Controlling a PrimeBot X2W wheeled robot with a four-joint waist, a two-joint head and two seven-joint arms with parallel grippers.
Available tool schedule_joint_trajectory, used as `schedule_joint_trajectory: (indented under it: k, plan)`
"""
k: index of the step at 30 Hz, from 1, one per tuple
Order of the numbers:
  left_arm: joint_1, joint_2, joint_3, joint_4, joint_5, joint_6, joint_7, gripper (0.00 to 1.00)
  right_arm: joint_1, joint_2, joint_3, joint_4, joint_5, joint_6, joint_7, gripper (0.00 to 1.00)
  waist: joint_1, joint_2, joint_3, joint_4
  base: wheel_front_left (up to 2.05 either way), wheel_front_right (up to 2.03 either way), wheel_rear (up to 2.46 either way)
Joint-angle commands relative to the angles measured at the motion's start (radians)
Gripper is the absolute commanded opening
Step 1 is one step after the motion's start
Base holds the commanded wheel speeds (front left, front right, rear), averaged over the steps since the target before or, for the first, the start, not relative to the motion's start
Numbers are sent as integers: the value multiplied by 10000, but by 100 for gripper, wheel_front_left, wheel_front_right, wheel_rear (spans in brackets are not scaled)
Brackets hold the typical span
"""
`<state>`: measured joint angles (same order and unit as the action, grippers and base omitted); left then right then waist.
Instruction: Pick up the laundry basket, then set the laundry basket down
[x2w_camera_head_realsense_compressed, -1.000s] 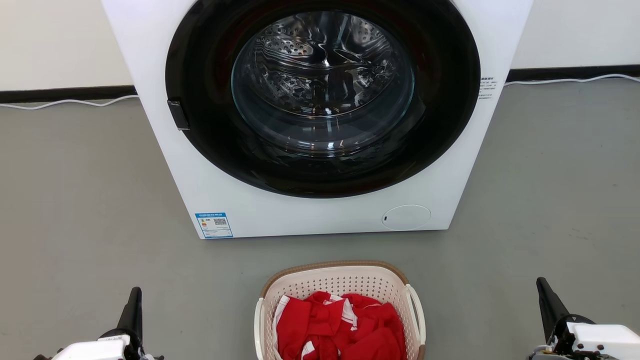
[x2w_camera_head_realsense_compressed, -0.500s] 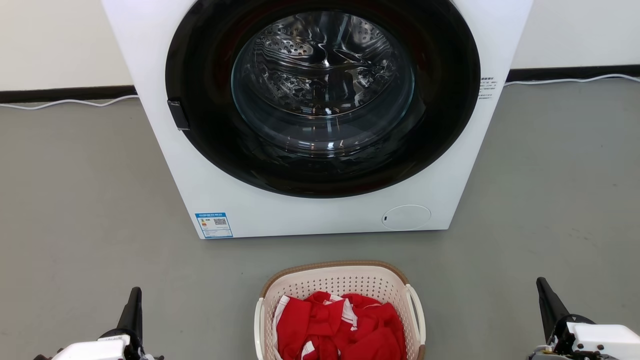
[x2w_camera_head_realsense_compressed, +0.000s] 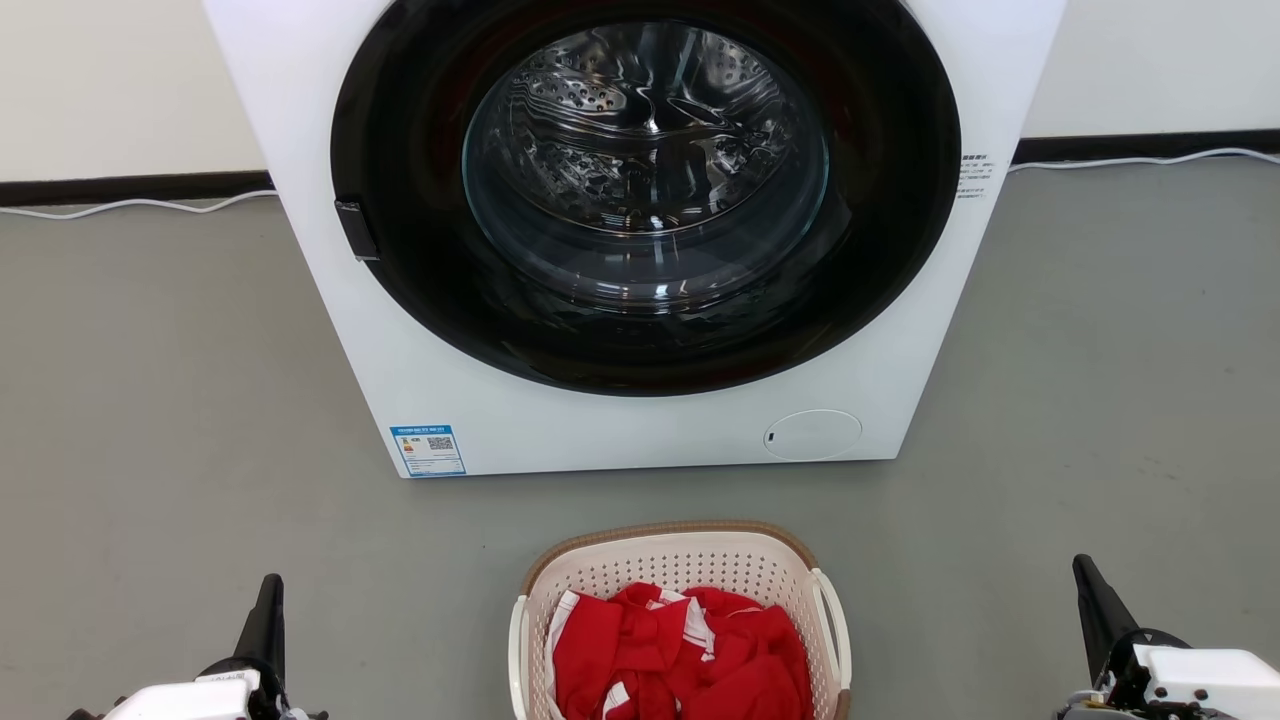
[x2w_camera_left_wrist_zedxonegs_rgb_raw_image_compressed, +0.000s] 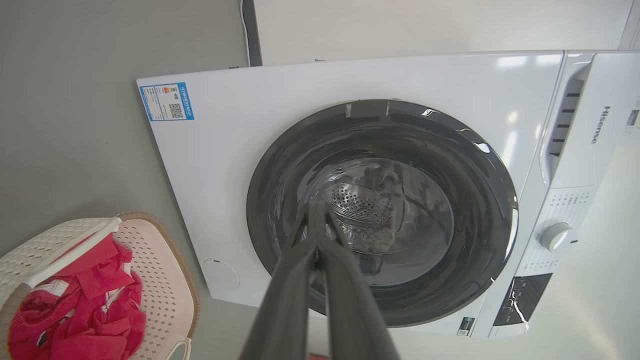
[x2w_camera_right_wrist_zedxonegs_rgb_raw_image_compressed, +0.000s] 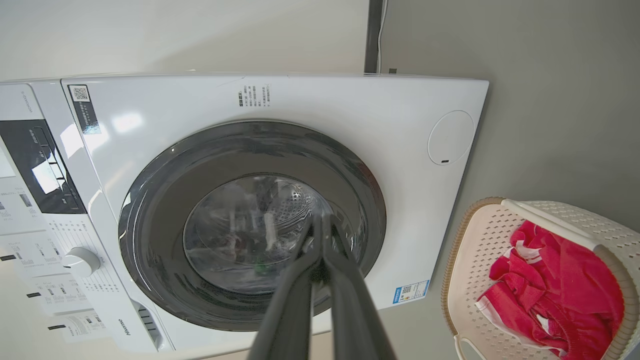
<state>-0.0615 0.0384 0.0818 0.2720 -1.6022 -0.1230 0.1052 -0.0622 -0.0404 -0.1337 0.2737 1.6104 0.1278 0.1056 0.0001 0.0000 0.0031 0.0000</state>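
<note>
1. Looking down, we see the basket (x2w_camera_head_realsense_compressed: 680, 562) on the floor (x2w_camera_head_realsense_compressed: 150, 400), in front of the washer (x2w_camera_head_realsense_compressed: 640, 430), with red clothes (x2w_camera_head_realsense_compressed: 680, 650) inside.
2. Our left gripper (x2w_camera_head_realsense_compressed: 271, 592) and right gripper (x2w_camera_head_realsense_compressed: 1084, 572) are closed tight, holding nothing, well apart from it.

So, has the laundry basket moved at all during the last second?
No. The laundry basket sits at the same place in the head view, with the same strip of floor between its far rim and the washing machine.
</note>
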Motion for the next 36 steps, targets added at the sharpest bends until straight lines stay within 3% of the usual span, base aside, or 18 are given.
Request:
schedule_joint_trajectory:
  k: [1, 36]
  plan:
    - [-465, 118, 319, -271, -65, -77, 80, 0, -458, -99, 198, -290, -19, 29, 78, 0, 0, 0, 0, 0, 0, 0, 0]
    - [-465, 118, 319, -271, -66, -77, 79, 0, -458, -99, 199, -290, -18, 29, 77, 0, 0, 0, 0, 0, 0, 0, 0]
